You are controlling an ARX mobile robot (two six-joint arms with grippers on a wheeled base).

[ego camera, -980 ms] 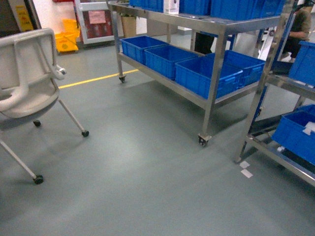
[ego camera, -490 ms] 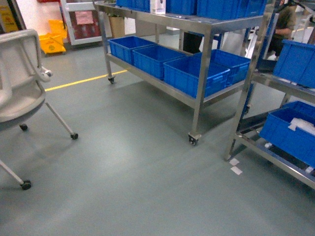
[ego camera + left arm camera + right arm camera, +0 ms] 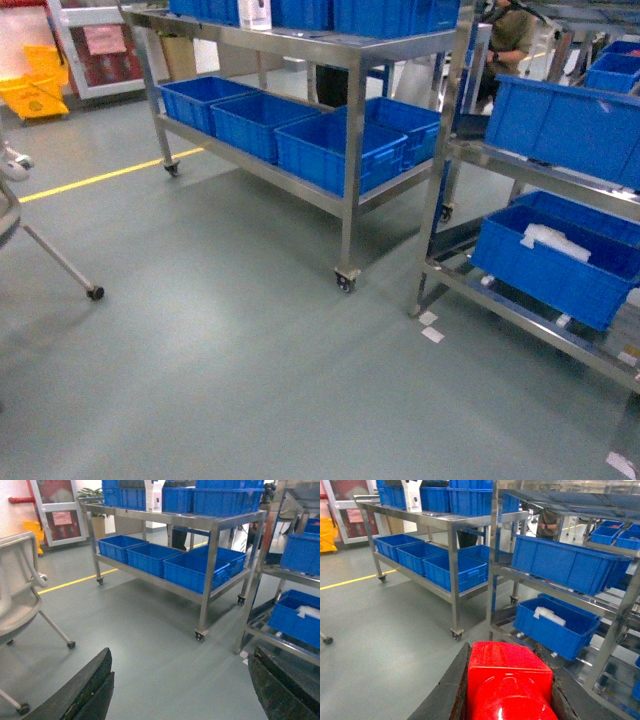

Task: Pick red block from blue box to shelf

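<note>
Gripped the red block [image 3: 509,680] in the right gripper [image 3: 507,695]. Kept the left gripper [image 3: 180,690] spread wide, empty. Faced the shelf [image 3: 350,150].

Bright, even overhead light, soft shadows under the shelf [image 3: 345,130], pale sheen on the floor [image 3: 200,330], glare on the red block [image 3: 509,685]; head view slightly soft, wrist-view foregrounds blurred.
</note>
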